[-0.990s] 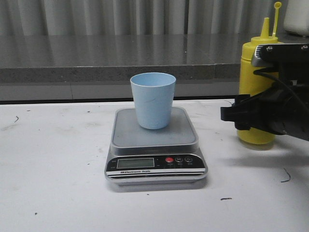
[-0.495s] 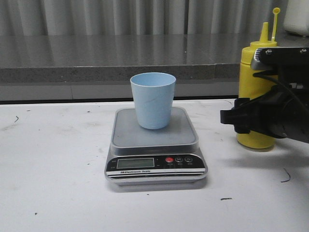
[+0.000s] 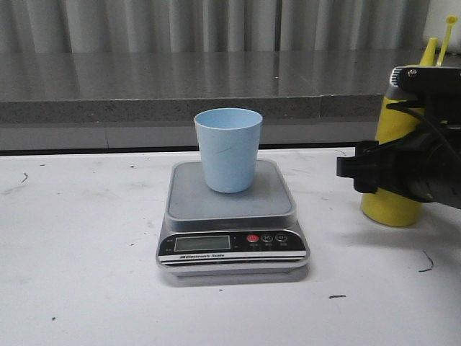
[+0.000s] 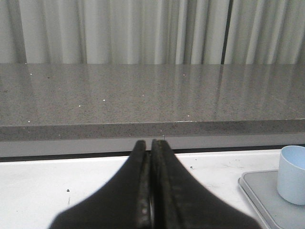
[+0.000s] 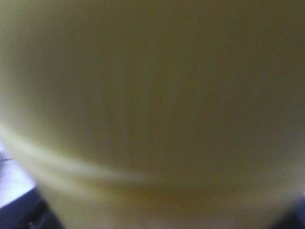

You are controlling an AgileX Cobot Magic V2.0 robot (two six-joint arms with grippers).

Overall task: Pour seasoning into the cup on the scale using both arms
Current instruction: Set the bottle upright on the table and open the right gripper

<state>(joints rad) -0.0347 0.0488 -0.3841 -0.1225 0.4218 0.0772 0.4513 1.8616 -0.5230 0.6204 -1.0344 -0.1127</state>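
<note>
The light blue cup (image 3: 228, 149) stands upright on the platform of the silver scale (image 3: 189, 200) at the table's middle. The yellow seasoning bottle (image 3: 391, 205) is at the far right, leaning right, its nozzle and tethered cap at the frame edge. My right gripper (image 3: 374, 176) is open at the bottle's middle; the bottle (image 5: 152, 105) fills the right wrist view as a yellow blur. My left gripper (image 4: 150, 143) is shut and empty, well above the table, left of the scale (image 4: 262, 200) and cup (image 4: 291, 174). It does not show in the front view.
A grey stone ledge (image 3: 144, 86) runs along the back of the white table (image 3: 86, 252), with pale curtains behind it. The scale's display and buttons (image 3: 266, 238) face the front.
The right gripper and the bottle have shifted to the right together, and the bottle now leans right. The cup and scale have not moved.
</note>
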